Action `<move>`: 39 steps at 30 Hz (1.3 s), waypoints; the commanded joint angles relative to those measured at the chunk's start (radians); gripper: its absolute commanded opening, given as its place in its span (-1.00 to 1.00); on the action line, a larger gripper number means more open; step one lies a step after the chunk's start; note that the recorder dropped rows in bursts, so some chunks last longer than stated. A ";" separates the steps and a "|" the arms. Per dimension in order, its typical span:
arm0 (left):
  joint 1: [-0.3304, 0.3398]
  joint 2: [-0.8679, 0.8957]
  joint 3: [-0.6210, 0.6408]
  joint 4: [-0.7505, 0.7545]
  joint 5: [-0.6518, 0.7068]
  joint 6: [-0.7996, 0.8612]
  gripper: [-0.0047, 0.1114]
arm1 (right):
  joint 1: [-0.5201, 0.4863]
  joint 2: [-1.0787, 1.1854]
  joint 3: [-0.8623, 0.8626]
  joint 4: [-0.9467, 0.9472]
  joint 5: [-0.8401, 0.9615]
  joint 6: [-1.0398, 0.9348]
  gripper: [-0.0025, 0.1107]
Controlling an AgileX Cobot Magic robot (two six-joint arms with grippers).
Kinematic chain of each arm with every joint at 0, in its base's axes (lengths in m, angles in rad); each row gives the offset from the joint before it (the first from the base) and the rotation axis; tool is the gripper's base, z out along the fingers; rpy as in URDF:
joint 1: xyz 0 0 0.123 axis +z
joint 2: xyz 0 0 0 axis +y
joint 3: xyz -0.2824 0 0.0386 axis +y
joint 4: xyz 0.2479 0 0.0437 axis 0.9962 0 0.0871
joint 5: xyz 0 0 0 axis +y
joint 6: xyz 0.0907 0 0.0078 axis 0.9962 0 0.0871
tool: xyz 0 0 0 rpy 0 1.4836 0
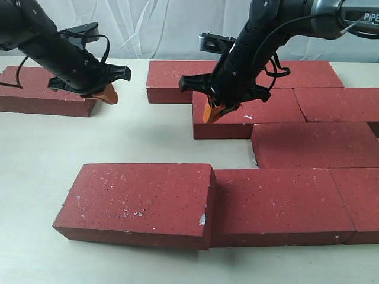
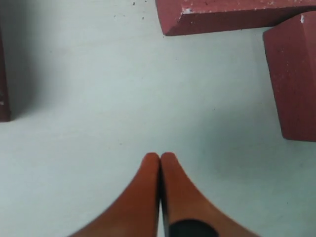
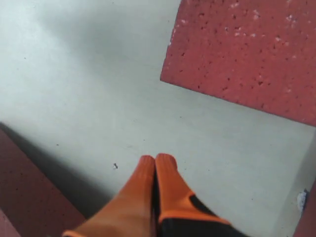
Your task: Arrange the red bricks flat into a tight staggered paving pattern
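Several dark red bricks lie flat on the pale table [image 1: 142, 142]. Two form a back row [image 1: 174, 80] [image 1: 305, 74], two a second row [image 1: 260, 112] [image 1: 337, 103], one a third row [image 1: 314, 145], and three a front row [image 1: 139, 201] [image 1: 275, 204] [image 1: 358, 198]. A lone brick [image 1: 35, 92] lies at the far left. My left gripper [image 1: 111, 94] [image 2: 160, 157] hangs shut and empty just right of that lone brick. My right gripper [image 1: 212, 113] [image 3: 157, 160] is shut and empty at the left end of the second row, over bare table.
In the left wrist view, brick ends [image 2: 232, 15] [image 2: 294, 79] lie ahead of the fingers. In the right wrist view, one brick corner [image 3: 247, 54] lies ahead and another brick [image 3: 24, 197] beside the fingers. A white curtain [image 1: 166, 26] hangs behind the table.
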 commanded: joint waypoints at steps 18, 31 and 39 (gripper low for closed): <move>0.003 -0.325 0.315 0.073 -0.074 -0.013 -0.92 | -0.001 -0.188 0.264 -0.003 -0.118 -0.128 -0.97; 0.044 -0.392 0.475 0.088 -0.081 -0.020 -0.92 | -0.001 -0.401 0.516 -0.003 -0.222 -0.162 -0.97; 0.176 -0.392 0.544 0.088 0.009 0.024 -0.92 | 0.105 -0.454 0.562 -0.060 -0.160 -0.163 -0.97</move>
